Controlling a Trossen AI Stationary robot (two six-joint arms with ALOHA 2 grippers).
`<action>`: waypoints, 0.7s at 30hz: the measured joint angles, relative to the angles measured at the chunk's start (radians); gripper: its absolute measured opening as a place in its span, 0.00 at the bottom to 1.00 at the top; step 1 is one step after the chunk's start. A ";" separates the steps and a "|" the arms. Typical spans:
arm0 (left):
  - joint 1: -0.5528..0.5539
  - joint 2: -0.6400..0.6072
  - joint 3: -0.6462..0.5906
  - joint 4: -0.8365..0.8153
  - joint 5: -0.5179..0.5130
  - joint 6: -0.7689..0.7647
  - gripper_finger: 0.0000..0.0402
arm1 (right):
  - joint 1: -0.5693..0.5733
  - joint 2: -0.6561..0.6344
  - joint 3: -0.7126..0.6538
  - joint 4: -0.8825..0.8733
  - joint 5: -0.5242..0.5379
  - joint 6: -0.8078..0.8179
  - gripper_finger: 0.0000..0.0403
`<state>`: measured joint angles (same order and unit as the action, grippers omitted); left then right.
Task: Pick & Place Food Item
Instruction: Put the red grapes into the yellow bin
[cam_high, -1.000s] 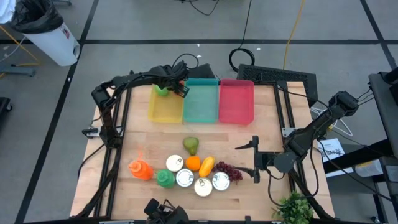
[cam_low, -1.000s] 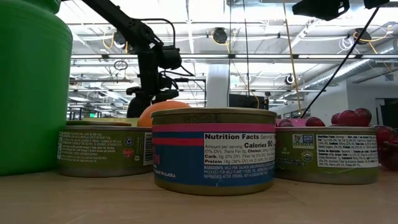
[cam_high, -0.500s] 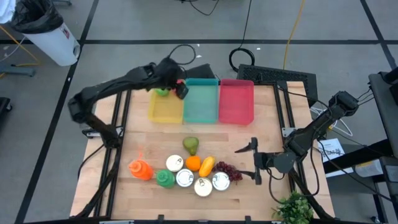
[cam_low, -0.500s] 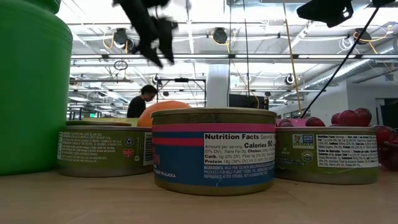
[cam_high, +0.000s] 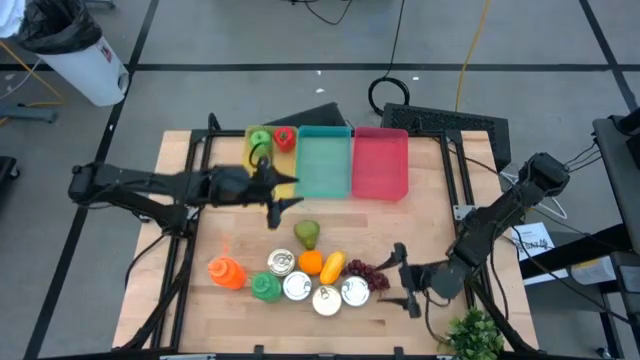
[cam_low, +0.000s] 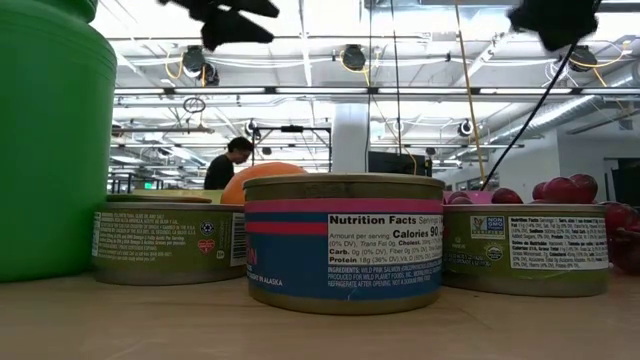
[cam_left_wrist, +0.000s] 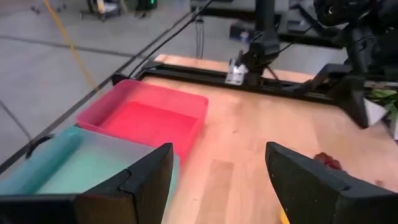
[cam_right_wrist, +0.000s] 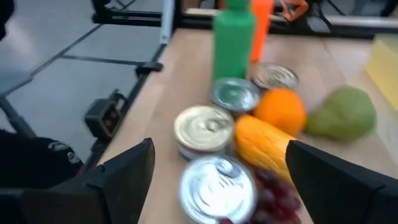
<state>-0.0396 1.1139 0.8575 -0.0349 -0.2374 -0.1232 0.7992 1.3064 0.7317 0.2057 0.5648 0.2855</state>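
From above, the wooden table (cam_high: 180, 300) carries three bins in a row: yellow bin (cam_high: 268, 160), teal bin (cam_high: 324, 163) and pink bin (cam_high: 380, 162). A green fruit (cam_high: 259, 139) and a red fruit (cam_high: 284, 138) lie in the yellow bin, which the low view cannot show; there, cans (cam_low: 343, 240) and a green bottle (cam_low: 50, 140) block nearly everything. The left arm stretches level across the table, its left gripper (cam_high: 275, 192) open and empty beside the teal bin, above the pear (cam_high: 307, 234). The right gripper (cam_high: 404, 282) hangs open just beside the grapes (cam_high: 369, 273), facing the cans, orange (cam_right_wrist: 280, 111) and pear.
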 joint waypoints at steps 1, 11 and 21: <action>-0.013 -0.016 -0.043 0.049 -0.005 -0.010 0.64 | 0.018 0.029 0.025 0.003 0.017 -0.021 0.83; -0.034 -0.055 -0.245 0.221 -0.010 -0.147 0.66 | 0.086 0.266 0.086 -0.105 -0.042 0.178 0.79; -0.031 -0.005 -0.254 0.244 -0.019 -0.191 0.66 | 0.044 0.316 0.086 -0.146 -0.229 0.367 0.76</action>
<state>-0.0704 1.1091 0.6033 0.2094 -0.2567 -0.3141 0.8431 1.6225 0.8181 0.0595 0.3362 0.6529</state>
